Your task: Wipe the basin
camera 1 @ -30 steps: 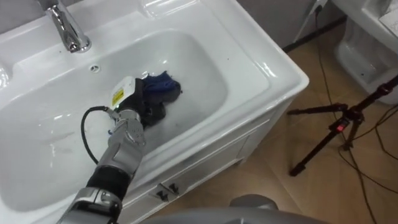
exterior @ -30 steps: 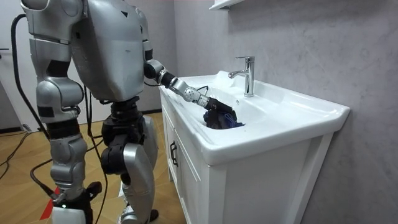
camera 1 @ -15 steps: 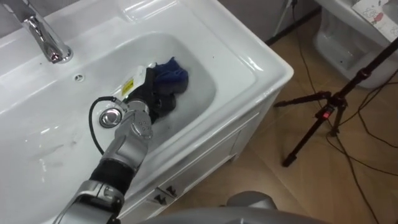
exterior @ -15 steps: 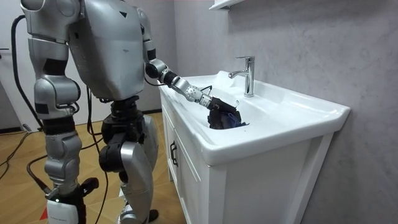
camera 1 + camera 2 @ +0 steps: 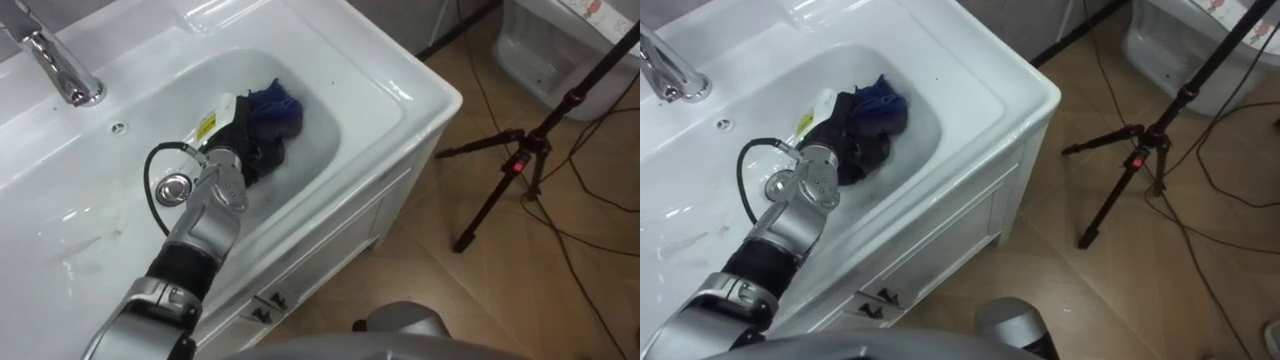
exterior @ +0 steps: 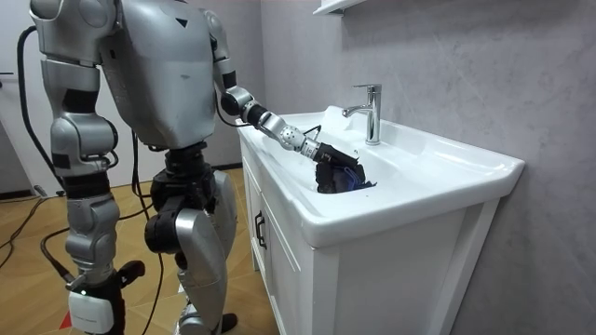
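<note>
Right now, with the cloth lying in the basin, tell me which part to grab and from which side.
Grab the cloth by its bunched blue folds, coming down from above and from the left, as the left hand does. It lies heaped on the basin's right slope, so the raised folds likely pinch easiest, and the wall blocks the right side.

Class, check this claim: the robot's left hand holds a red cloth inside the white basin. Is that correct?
No: the cloth is blue, not red, as the left eye view shows. The left hand does hold it inside the white basin.
</note>
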You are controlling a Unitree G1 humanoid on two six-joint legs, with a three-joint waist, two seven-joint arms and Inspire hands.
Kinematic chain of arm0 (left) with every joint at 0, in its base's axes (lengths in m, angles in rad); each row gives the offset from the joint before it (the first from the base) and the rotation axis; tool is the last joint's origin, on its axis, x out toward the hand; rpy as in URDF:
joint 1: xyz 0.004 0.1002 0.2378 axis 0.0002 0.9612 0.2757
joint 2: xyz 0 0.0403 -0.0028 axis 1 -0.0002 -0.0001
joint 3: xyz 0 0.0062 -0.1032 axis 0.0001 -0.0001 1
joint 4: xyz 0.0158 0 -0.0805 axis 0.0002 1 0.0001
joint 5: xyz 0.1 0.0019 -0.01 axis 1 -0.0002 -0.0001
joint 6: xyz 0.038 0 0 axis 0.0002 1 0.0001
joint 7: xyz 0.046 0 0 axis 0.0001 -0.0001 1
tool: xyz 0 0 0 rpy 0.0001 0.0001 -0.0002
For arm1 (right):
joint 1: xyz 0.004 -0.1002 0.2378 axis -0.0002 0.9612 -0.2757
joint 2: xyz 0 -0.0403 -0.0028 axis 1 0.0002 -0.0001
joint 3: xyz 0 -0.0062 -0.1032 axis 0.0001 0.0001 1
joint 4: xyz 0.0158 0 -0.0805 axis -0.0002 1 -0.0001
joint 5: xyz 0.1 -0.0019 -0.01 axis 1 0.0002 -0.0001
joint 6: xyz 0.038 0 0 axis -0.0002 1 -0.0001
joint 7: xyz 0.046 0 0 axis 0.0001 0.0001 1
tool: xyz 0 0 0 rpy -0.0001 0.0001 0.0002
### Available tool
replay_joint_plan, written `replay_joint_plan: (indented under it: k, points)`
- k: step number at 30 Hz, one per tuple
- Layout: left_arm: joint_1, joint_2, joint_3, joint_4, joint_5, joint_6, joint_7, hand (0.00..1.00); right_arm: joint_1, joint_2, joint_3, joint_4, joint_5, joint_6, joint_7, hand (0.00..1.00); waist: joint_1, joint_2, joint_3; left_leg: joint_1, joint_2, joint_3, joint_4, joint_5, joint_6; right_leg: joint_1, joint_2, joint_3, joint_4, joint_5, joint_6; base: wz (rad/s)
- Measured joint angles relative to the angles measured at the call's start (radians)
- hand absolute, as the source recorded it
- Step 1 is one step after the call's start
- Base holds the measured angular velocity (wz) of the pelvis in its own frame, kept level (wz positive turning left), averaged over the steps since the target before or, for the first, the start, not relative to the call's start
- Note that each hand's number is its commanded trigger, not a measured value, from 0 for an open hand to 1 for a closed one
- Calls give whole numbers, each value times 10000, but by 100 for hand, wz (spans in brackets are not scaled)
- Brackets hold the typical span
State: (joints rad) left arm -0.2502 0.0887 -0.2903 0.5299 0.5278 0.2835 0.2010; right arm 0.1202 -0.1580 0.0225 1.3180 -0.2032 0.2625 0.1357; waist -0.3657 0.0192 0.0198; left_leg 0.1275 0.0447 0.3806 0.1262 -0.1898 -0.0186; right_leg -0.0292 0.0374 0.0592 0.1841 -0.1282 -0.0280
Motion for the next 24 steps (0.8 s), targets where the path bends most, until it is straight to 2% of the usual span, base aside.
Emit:
replay_joint_plan:
  k: [7,12,16,18,20,24]
  points:
    - [34,-2,-95,47,909,126,0,100,108,-91,-36,6,-3,32,210,0,-56,41,-13,91,-42,171,-91,-25,37,82,2,206,0,81,101,-8]
    - [185,116,-82,472,1405,-71,1,100,190,-78,-77,-15,-4,188,195,0,-13,18,-10,234,-41,182,-97,-26,37,201,14,241,-14,73,96,-2]
    - [375,276,20,1116,1873,-494,2,100,194,-47,-137,-314,-128,225,67,0,217,-39,-12,315,-24,170,-108,-26,37,302,14,211,15,49,67,2]
    - [688,314,235,1223,2372,-546,2,100,196,-33,-364,-357,-218,222,59,0,324,-97,-44,388,-14,116,-119,-26,37,356,13,191,55,-4,60,3]
    - [1052,359,444,1227,2794,-706,20,100,215,7,-487,-479,-197,228,-36,0,543,-207,-124,414,-3,-58,-118,-27,38,399,17,92,44,-17,47,13]
    - [1384,436,780,1328,3195,-895,145,100,222,24,-486,-659,8,227,-302,0,906,-266,-208,415,-3,-362,-143,-57,89,497,39,-156,33,-18,37,20]
